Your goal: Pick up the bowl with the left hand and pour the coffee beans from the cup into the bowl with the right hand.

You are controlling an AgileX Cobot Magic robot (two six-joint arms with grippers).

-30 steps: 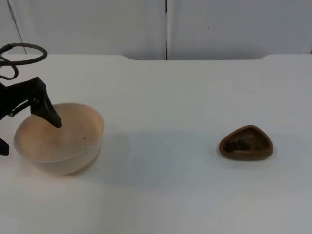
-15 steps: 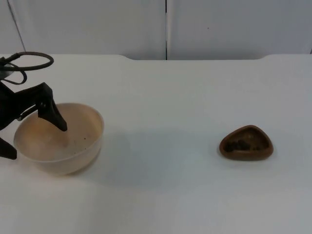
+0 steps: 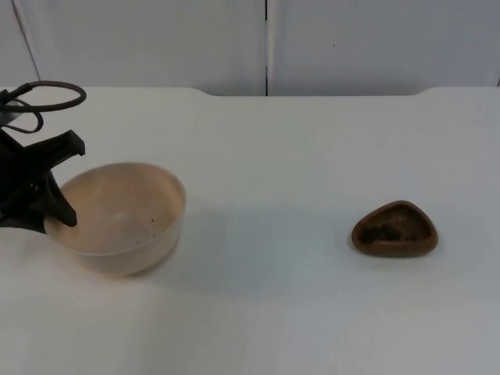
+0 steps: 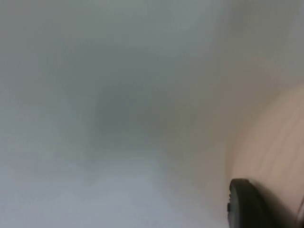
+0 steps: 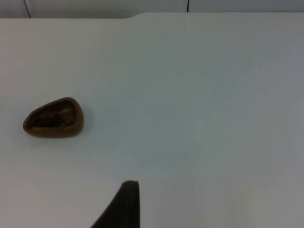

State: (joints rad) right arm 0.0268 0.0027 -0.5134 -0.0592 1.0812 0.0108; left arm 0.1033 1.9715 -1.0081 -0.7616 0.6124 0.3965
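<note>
Where the left pincer [image 3: 48, 221] meets the bowl [image 3: 121, 215] at the left side of the white surface [image 3: 297, 156], its black fingers are closed on the bowl's left rim, one finger [image 3: 61, 209] reaching inside over the edge while the other presses against the outside. The bowl is pale beige, round and upright, with a few dark specks on its inner wall; whether its base touches the surface cannot be told. In the left wrist view a black fingertip [image 4: 247, 202] lies against the bowl's beige wall [image 4: 275, 147], and the rest there is a grey-white haze with nothing to make out.

Well apart, on the right side of the surface, stands the cup [image 3: 394, 230], a low brown vessel of rounded triangular outline with dark coffee beans [image 3: 381, 231] inside. The right wrist view shows the same cup [image 5: 53, 118] far from one black fingertip [image 5: 124, 204] of the right pincer, which waits; whether that pincer is apart or together cannot be told.
</note>
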